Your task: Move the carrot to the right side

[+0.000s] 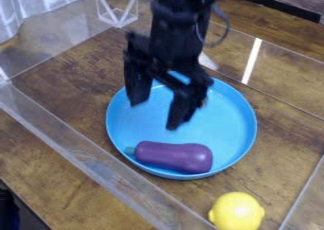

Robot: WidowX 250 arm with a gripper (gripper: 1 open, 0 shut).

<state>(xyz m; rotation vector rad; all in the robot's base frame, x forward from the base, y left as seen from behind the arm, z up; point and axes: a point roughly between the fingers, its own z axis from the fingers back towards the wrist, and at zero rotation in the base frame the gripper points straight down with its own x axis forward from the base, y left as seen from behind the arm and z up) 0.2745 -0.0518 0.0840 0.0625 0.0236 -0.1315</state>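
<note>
The carrot is a glossy dark-purple oblong toy lying on its side at the near edge of the round blue plate. My gripper hangs over the plate's middle, pointing down, a little above and behind the carrot. Its two dark fingers stand apart, open, with nothing between them. No part of it touches the carrot.
A round yellow lemon sits on the wooden table at the bottom right, off the plate. Clear plastic walls enclose the work area on the left and near sides.
</note>
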